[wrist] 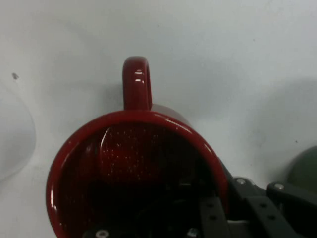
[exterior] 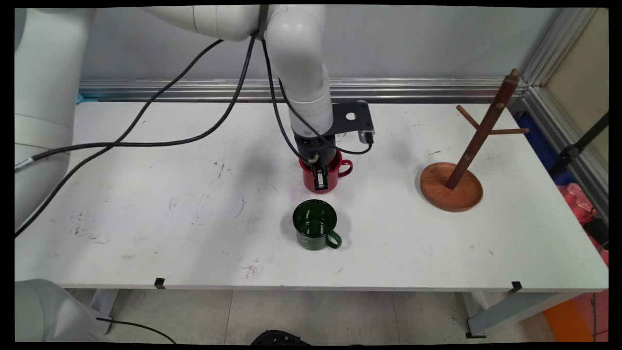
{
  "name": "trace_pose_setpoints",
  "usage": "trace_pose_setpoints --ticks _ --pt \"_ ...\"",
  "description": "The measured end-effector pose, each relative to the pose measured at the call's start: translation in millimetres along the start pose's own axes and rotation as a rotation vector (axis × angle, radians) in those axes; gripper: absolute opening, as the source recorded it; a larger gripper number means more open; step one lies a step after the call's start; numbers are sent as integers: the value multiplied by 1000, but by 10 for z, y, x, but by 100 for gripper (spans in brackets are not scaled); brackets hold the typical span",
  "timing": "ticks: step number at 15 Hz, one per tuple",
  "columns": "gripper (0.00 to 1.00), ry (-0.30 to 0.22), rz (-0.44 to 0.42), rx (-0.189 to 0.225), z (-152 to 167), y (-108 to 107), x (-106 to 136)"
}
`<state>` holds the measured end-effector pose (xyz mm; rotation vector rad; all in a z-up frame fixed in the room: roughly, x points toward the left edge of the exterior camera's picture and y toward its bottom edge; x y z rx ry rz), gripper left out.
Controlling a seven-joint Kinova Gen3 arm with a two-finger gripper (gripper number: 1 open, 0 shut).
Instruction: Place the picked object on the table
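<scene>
the tool (exterior: 320, 182) points straight down at the red mug (exterior: 311, 181) near the middle of the tabletop (exterior: 146, 218). its fingers straddle the mug's wall on the near side: one finger (exterior: 320, 179) lies against the outside of the wall in the main view, and the hand view shows black linkage down inside the mug (wrist: 133, 168) and more linkage just outside the rim at lower right. whether the fingers press on the wall or only stand close on either side of it, i cannot tell. the mug stands upright on the tabletop, its handle (exterior: 345, 167) pointing to the right in the main view.

just in front of the red mug, apart from it, a green mug (exterior: 315, 224) stands upright with its mouth open to the camera and its handle to the right and near side. well off to the right stands a wooden mug tree (exterior: 478, 138), a leaning post with pegs set in a round wooden base (exterior: 452, 187). black cables (exterior: 146, 121) hang from the arm and trail away to the left over the tabletop.
</scene>
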<state>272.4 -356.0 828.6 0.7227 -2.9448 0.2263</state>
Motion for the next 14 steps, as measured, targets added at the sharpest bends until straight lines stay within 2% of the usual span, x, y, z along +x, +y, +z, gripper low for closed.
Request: trace_pose_setpoints --ticks 5,6,14 --pt "0 -6 -13 -12 42 5 -4" --pt "100 -7 -14 -14 48 6 -4" --pt "100 4 -4 -13 -4 12 -24"
